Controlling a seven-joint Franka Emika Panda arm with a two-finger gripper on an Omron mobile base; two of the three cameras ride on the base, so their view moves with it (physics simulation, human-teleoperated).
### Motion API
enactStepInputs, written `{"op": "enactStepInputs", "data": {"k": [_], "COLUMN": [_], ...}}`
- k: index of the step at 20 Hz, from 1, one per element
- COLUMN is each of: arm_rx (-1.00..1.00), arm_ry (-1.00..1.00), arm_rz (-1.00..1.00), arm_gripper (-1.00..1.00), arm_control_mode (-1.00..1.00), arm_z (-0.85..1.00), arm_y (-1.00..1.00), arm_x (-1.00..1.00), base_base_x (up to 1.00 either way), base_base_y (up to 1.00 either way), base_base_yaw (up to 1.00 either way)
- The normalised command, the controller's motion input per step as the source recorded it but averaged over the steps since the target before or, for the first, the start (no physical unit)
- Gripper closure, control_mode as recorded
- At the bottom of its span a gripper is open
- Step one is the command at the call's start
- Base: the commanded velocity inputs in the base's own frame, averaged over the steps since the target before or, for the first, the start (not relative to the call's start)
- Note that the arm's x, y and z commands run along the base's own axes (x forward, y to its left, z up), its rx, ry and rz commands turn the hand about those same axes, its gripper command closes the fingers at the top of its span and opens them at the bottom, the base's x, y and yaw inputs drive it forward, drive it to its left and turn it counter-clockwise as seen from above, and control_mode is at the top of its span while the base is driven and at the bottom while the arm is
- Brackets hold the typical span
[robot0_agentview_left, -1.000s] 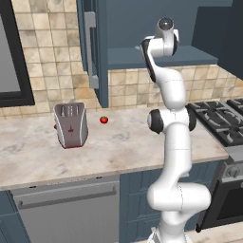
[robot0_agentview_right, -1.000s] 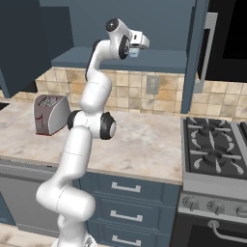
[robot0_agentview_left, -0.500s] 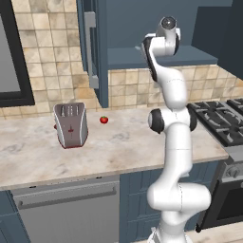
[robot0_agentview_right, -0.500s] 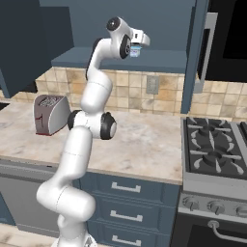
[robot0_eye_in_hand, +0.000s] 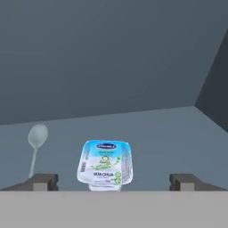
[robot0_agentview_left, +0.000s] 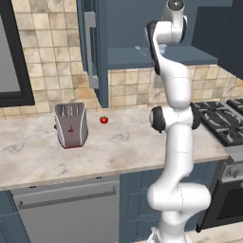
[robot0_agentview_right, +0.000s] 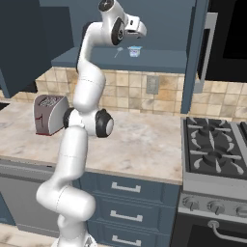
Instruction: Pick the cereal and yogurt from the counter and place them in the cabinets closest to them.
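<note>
I see the yogurt (robot0_eye_in_hand: 105, 165) upright on the shelf (robot0_eye_in_hand: 156, 133), below my fingertips (robot0_eye_in_hand: 43, 181). The gripper (robot0_eye_in_hand: 113, 182) is released, touching nothing.

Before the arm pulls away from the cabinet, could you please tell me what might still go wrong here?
The small light-blue and white yogurt cup stands below the open gripper fingertips, but a skewed retreat could tip it. A pale spoon lies close beside it and might get knocked. The cup sits about midway back on the blue shelf but could fall.

fingers (robot0_eye_in_hand: 43, 181): only 2 tips seen, rest cut off | yogurt (robot0_eye_in_hand: 105, 165): label txt unreadable
</note>
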Motion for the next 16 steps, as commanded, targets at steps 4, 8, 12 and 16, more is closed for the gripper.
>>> {"op": "enactStepInputs", "data": {"k": [4, 8, 12, 16], "arm_rx": [0.00, 0.00, 0.00, 0.00], "arm_ry": [0.00, 0.00, 0.01, 0.00], "arm_rz": [0.04, 0.07, 0.04, 0.02], "arm_gripper": [-1.00, -1.00, -1.00, -1.00], "arm_control_mode": [-1.00, -1.00, -1.00, -1.00], "arm_z": [0.20, 0.01, 0.00, -0.02], "arm_y": [0.16, 0.16, 0.21, 0.24], "arm_x": [-0.98, -1.00, -1.00, -1.00], "base_base_x": [0.00, 0.00, 0.00, 0.00], "base_base_y": [0.00, 0.00, 0.00, 0.00], "base_base_yaw": [0.00, 0.00, 0.00, 0.00]}}
